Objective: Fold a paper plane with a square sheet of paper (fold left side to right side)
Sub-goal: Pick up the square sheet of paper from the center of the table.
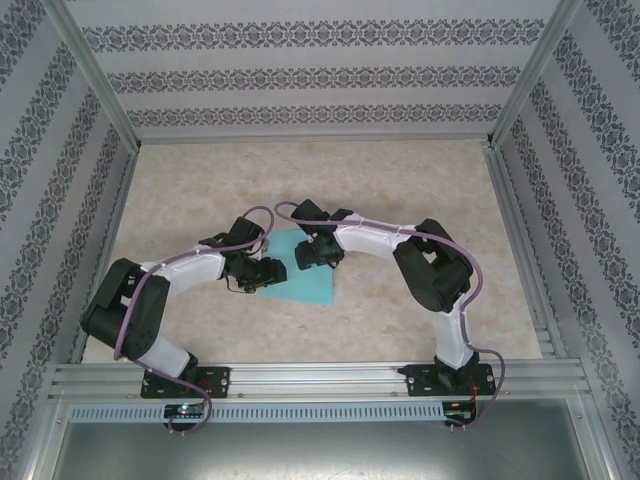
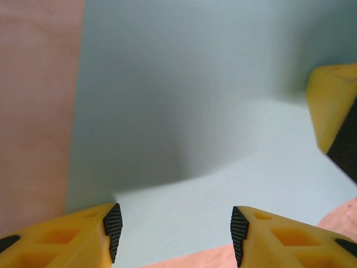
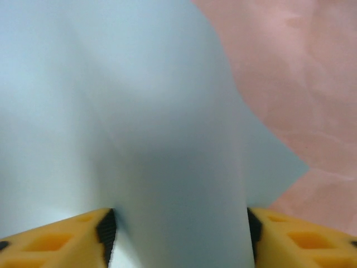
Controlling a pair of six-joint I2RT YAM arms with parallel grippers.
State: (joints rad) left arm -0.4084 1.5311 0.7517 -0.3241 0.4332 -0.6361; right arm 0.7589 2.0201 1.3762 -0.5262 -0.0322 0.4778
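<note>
Top external view: the square sheet of paper (image 1: 308, 283) lies mid-way on the bench (image 1: 420, 190) with free room to every edge, the left gripper (image 2: 175, 234) open at its left edge, and the right gripper (image 3: 178, 234) astride a raised hump, its grip unclear.

Left arm (image 1: 190, 268): lower left of the overhead frame; white shell links between bulky black joints.
Right arm (image 1: 375, 238): right of centre; same white-and-black build.
Cables (image 1: 258, 209): thin lilac loops along both arms.
Bases (image 1: 185, 382): black plates, bottom of the frame.
Left gripper (image 2: 175, 234): yellow fingers (image 2: 61, 240) with hollow pockets and black ribbed pads (image 2: 113, 226).
Right gripper (image 3: 178, 234): identical yellow fingers and black pads.
</note>
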